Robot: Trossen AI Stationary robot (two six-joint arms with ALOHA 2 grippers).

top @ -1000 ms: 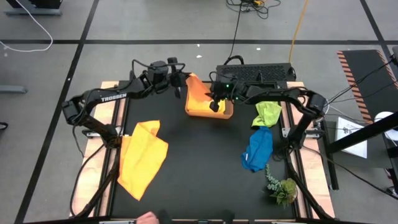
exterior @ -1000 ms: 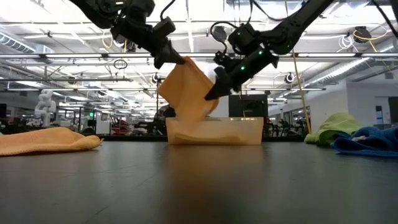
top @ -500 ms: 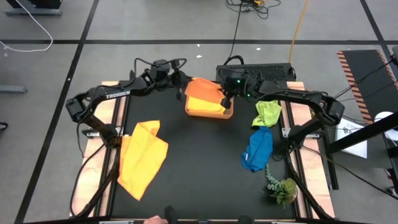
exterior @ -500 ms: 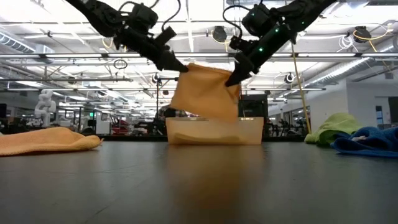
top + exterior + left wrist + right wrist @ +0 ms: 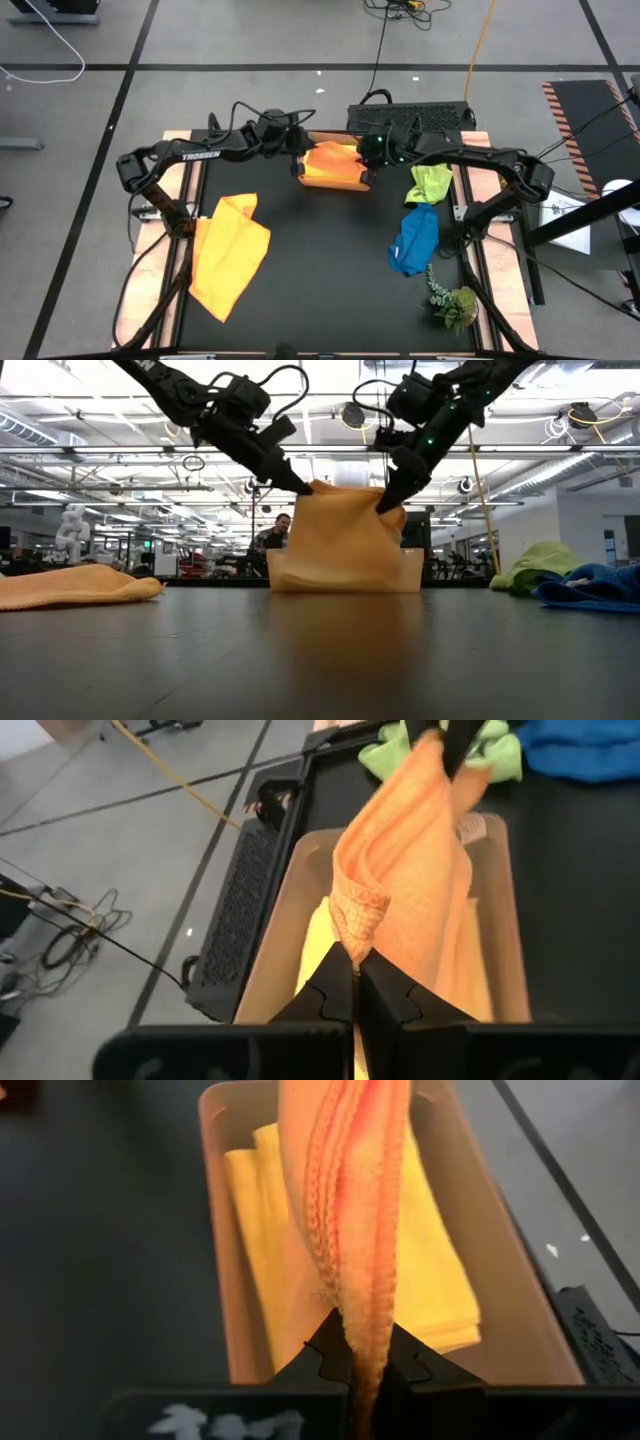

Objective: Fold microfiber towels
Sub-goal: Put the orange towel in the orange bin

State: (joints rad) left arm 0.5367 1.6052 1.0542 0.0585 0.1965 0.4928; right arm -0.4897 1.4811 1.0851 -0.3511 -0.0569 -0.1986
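Note:
An orange towel [image 5: 345, 535] hangs spread between my two grippers over the tan tray [image 5: 338, 183] at the table's far middle. My left gripper [image 5: 306, 487] is shut on its upper left corner, and my right gripper [image 5: 386, 508] is shut on its upper right corner. A folded yellow towel [image 5: 445, 1270] lies flat in the tray. The hanging towel's lower part reaches down to the tray [image 5: 410, 572]; whether it rests inside, I cannot tell. My left gripper pinches a bunched corner [image 5: 357, 920] of the orange towel between its two fingers, slanting down from the table's left. The cloth runs from there across to the other gripper. My right gripper pinches the towel's folded edge [image 5: 352, 1295], several layers, slanting down from the right. The towel hangs below both holds.
An orange-yellow towel [image 5: 230, 255] lies crumpled at the table's left. A lime green towel [image 5: 431, 181] and a blue towel [image 5: 414, 241] lie at the right, with a plant sprig [image 5: 452, 299] near the right front. A dark keyboard-like box [image 5: 412, 116] sits behind the tray.
My right gripper has risen with the towel's lower corner and gone toward the table's right. My left gripper has sunk a little, toward the tray, and rolled. The towel, which hung slanted from the left gripper, now hangs spread between both, its top edge nearly level.

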